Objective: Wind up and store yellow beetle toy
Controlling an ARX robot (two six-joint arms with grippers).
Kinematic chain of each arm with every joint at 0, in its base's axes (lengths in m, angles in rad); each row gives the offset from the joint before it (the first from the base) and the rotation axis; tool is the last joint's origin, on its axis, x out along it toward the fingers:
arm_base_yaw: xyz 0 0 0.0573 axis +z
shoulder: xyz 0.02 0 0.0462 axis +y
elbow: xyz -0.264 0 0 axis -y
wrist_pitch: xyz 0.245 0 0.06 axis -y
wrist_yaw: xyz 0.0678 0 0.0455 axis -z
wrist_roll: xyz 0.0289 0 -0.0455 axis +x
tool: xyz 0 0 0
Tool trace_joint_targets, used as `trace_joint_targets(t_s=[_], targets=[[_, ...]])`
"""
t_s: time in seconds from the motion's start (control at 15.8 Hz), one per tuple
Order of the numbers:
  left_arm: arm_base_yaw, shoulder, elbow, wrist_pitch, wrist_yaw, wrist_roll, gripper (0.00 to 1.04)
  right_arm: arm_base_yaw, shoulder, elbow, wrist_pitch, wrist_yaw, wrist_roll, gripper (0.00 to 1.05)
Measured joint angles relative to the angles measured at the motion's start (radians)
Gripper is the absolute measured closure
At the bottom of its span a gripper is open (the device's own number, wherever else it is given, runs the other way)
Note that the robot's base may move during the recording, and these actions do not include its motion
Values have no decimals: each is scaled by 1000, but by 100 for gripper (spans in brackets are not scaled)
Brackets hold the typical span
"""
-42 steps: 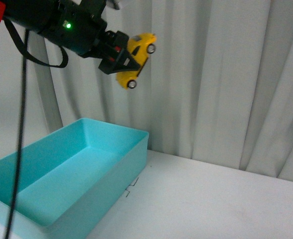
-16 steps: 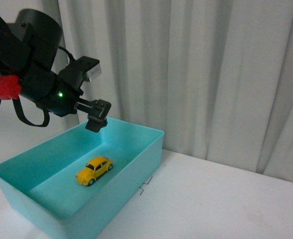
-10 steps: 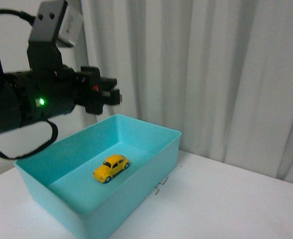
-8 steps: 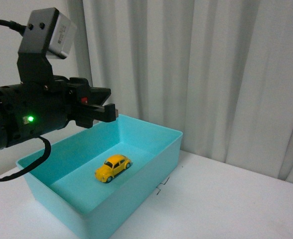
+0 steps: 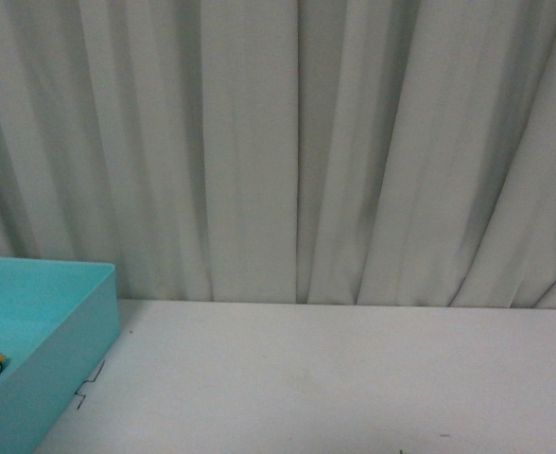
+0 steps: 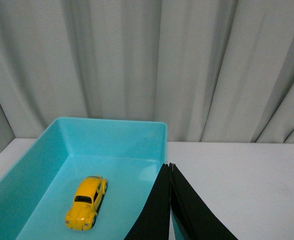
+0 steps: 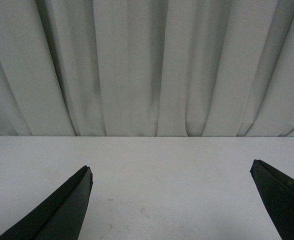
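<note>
Soft, even, rather dim light; faint shadows; all views perhaps slightly blurred.

Turquoise bin [image 5: 70, 369], white table [image 5: 335, 378], pale curtain [image 5: 259, 142].
The open bin sits at the table's left; the pleated curtain hangs along the far edge behind both.

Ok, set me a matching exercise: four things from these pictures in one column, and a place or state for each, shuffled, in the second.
Things
1. yellow beetle toy
2. left gripper
3. right gripper
4. curtain

Places and states
A. fingers spread wide, nothing between them
B. hangs behind the table
C. on its wheels inside the turquoise bin
D. fingers closed together, holding nothing

Pairs: 1-C, 2-D, 3-A, 4-B
</note>
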Motion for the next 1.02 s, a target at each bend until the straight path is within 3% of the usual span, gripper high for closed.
trace_joint_targets(t_s=[0.13, 0.57, 1.02], targets=[[0, -35, -43, 34, 0, 0, 103, 0, 0, 0, 0, 0, 0, 7], [0, -335, -68, -253, 0, 0, 103, 0, 0, 0, 0, 0, 0, 7], [0, -504, -68, -411, 0, 0, 103, 0, 0, 0, 0, 0, 0, 7]])
